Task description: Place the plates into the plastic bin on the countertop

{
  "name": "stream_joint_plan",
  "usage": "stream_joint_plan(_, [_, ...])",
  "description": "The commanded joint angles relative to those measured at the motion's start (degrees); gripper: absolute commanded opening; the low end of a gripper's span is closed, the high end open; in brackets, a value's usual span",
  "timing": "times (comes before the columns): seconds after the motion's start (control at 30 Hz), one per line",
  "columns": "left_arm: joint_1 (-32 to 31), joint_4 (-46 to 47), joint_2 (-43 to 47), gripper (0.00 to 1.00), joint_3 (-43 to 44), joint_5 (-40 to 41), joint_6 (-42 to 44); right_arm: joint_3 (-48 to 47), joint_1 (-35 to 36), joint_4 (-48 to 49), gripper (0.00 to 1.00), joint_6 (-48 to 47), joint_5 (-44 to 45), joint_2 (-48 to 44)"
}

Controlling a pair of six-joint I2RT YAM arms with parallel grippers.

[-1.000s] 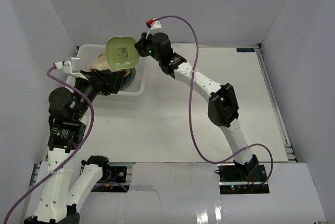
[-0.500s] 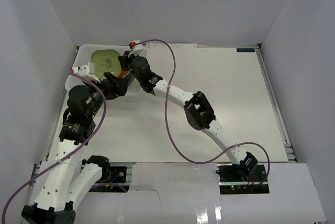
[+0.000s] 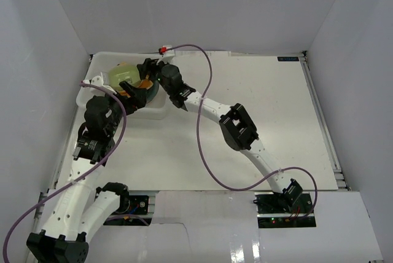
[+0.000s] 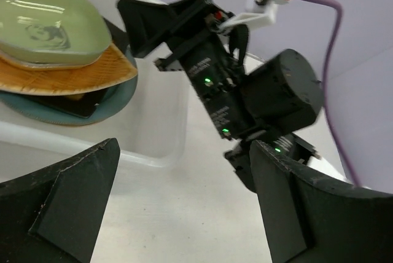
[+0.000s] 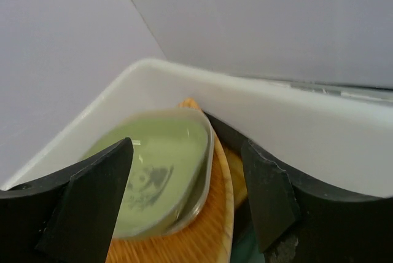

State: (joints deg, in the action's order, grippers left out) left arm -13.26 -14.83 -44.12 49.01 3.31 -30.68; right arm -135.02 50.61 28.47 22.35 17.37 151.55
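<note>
The green plate [image 3: 120, 74], held above the bin [image 3: 153, 112] by the right gripper [image 5: 187, 146] a second ago, now lies inside it, and that gripper's jaws have parted. In the bin, the green plate tops a stack: an orange plate [image 4: 73, 78] beneath it, then a dark plate [image 4: 61, 104] and a blue plate [image 4: 116, 96]. The left gripper [image 4: 184, 152] hangs just outside the bin's near wall with its jaws spread wide and nothing between them. The right gripper hovers over the bin's right part, holding nothing, its fingers either side of the green plate's edge. The bin sits on the countertop [image 3: 276, 109].
</note>
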Motion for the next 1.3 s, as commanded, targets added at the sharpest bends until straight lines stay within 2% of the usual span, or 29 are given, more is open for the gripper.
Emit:
stream_joint_plan(0.0, [-0.19, -1.69, 1.31, 0.98, -1.29, 6.61, -3.41, 11.11, 0.01, 3.78, 0.78, -1.52, -2.86, -12.48])
stream_joint_plan(0.07, [-0.1, -3.36, 1.75, 0.98, -2.25, 9.42, -5.0, 19.23, -0.07, 5.01, 0.78, -1.61, -5.23, -20.71])
stream_joint_plan(0.1, [-0.1, -4.23, 1.84, 0.98, -3.13, 10.48, -5.96, 27.36, -0.16, 7.02, 0.78, -1.35, -6.02, -23.37])
stream_joint_plan(0.2, [0.16, -10.37, 1.58, 0.94, -4.45, 14.61, -11.32, 38.13, -0.07, 8.88, 0.78, -1.08, -9.45, -33.57])
stream_joint_plan(0.27, [0.34, -16.44, 3.07, 0.91, -5.77, 17.41, -18.51, 46.23, -0.25, 8.62, 0.77, -1.08, -11.65, -40.41])
stream_joint_plan(0.3, [0.34, -18.55, 4.12, 0.84, -6.47, 21.96, -21.94, 48.69, -0.25, 8.53, 0.77, -1.25, -12.17, -42.45])
stream_joint_plan(0.37, [0.6, -25.23, 7.36, 0.77, -8.93, 30.12, -30.79, 55.55, -0.42, 8.1, 0.77, -1.17, -13.32, -48.24])
stream_joint_plan(0.47, [0.86, -29.37, 7.13, 0.83, -12.09, 35.0, -36.79, 62.41, -0.86, 6.87, 0.76, -1.17, -14.9, -53.97])
stream_joint_plan(0.5, [1.12, -31.47, 6.16, 0.92, -12.54, 35.88, -38.39, 63.64, -1.47, 6.43, 0.76, -0.91, -16.73, -55.12])
stream_joint_plan(0.53, [1.39, -32.71, 4.84, 0.96, -13.41, 35.89, -40.75, 64.79, -2.0, 5.9, 0.76, -0.73, -18.32, -56.96])
stream_joint_plan(0.67, [4.98, -34.83, -0.08, 0.98, -17.54, 36.5, -48.06, 70.14, -4.29, 0.81, 0.75, 0.41, -21.75, -61.45])
stream_joint_plan(0.77, [15.42, -30.19, 0.26, 0.98, -20.71, 31.77, -44.75, 72.87, -6.4, -0.95, 0.74, 0.59, -24.04, -64.26])
stream_joint_plan(0.8, [20.93, -27.99, 0.87, 0.98, -21.15, 30.1, -41.95, 73.23, -7.27, -1.83, 0.74, 0.42, -25.26, -64.97])
stream_joint_plan(0.97, [34.06, -22.8, -0.96, 0.98, -21.67, 27.72, -32.36, 75.87, -9.12, -4.56, 0.73, -0.11, -27.82, -66.03])
stream_joint_plan(1.0, [38.7, -20.53, -1.75, 0.98, -22.12, 26.41, -31.3, 76.48, -9.3, -4.91, 0.73, -0.11, -28.43, -66.03])
stream_joint_plan(1.1, [46.88, -13.84, -6.58, 0.98, -24.4, 17.27, -26.37, 77.19, -9.56, -5.79, 0.73, -0.29, -29.75, -65.85])
stream_joint_plan(1.17, [48.67, -11.29, -11.5, 0.98, -24.93, 13.15, -25.05, 77.45, -9.65, -6.4, 0.73, -0.55, -29.93, -65.85])
stream_joint_plan(1.27, [50.08, -8.29, -16.85, 0.97, -24.06, 11.02, -23.47, 77.8, -9.56, -6.67, 0.73, -0.81, -29.67, -66.2])
